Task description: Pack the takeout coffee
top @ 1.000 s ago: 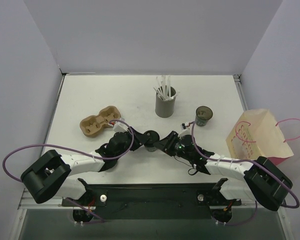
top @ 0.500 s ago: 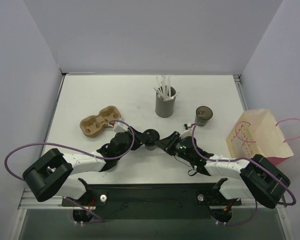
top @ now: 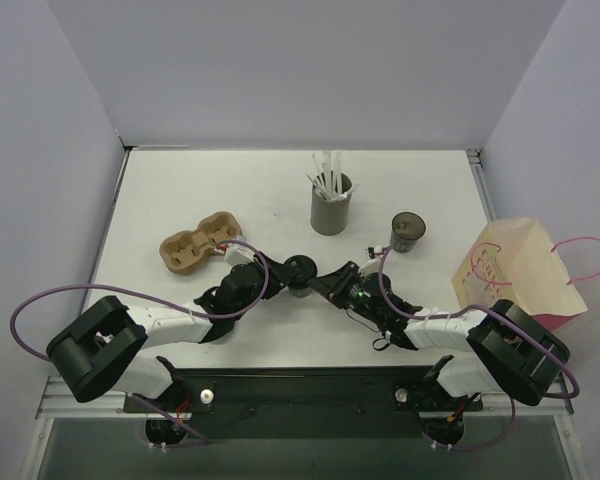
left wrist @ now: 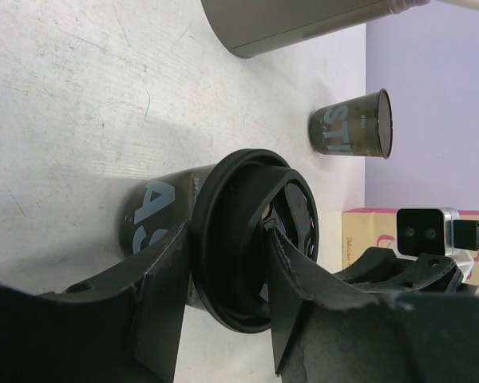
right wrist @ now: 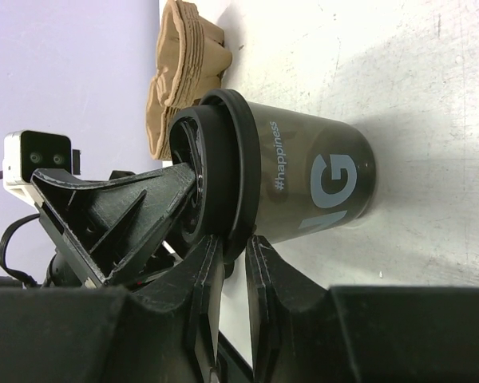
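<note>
cup (right wrist: 319, 183): dark olive, pale-blue lettering | lid (right wrist: 244, 152): black | carrier (top: 195, 246): tan

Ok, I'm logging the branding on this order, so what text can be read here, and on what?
"#happiness": side of the lidded cup, right wrist view.
"NG": large letters on that cup, rest hidden.
"AS": same cup, left wrist view, cut off.
"STI": open cup, cut off.
Paper bag: pink print, "Ca" readable in the left wrist view, rest hidden or cut off.
</note>
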You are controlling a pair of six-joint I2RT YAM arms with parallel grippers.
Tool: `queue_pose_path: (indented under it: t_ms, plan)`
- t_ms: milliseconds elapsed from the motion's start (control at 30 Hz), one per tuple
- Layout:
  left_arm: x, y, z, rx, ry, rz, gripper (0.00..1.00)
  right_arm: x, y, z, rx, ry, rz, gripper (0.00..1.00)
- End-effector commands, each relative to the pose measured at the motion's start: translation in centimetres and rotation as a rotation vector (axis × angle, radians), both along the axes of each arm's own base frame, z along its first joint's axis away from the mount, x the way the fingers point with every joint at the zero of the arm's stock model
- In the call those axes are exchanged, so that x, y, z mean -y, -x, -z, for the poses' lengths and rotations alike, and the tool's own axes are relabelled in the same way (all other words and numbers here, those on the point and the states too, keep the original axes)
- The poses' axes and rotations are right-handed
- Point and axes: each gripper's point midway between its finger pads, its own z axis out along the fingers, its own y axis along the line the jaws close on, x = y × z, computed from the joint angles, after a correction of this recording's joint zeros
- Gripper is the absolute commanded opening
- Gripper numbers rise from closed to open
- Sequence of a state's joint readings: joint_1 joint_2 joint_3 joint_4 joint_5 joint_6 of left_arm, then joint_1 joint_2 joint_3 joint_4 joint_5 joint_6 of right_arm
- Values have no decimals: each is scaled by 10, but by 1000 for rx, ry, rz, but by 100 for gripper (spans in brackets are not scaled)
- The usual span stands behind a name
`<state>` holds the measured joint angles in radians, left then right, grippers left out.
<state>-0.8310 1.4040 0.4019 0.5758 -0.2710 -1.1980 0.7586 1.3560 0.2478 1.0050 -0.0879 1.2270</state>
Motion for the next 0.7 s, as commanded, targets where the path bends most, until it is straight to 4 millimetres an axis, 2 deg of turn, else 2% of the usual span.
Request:
queue_pose_path:
  t_ms: [0, 100, 233, 300, 433, 500, 600, 667]
  plan:
    - [-81, 118, 145, -493, -505, 190, 44, 67, 37, 109, -212, 459, 45, 0]
    - [-80, 117, 145, -491, -506, 190, 44, 66, 34, 107, -199, 468, 39, 0]
    - [-77, 115, 143, -488, -508, 202, 44, 53, 28, 89, -158, 406, 18, 1]
    - [-71, 110, 138, -472, -505, 210, 44, 38, 24, 67, -122, 357, -26, 11]
    - [-69, 108, 134, -460, -518, 225, 44, 24, 17, 19, -31, 322, -81, 25]
    - [-68, 107, 132, -449, -515, 233, 44, 28, 14, -1, 4, 325, -77, 29]
    - [-61, 103, 127, -418, -503, 259, 44, 39, 6, -18, 31, 306, -55, 31]
    - [-56, 102, 124, -397, -502, 292, 44, 49, 0, -20, 19, 313, -38, 32]
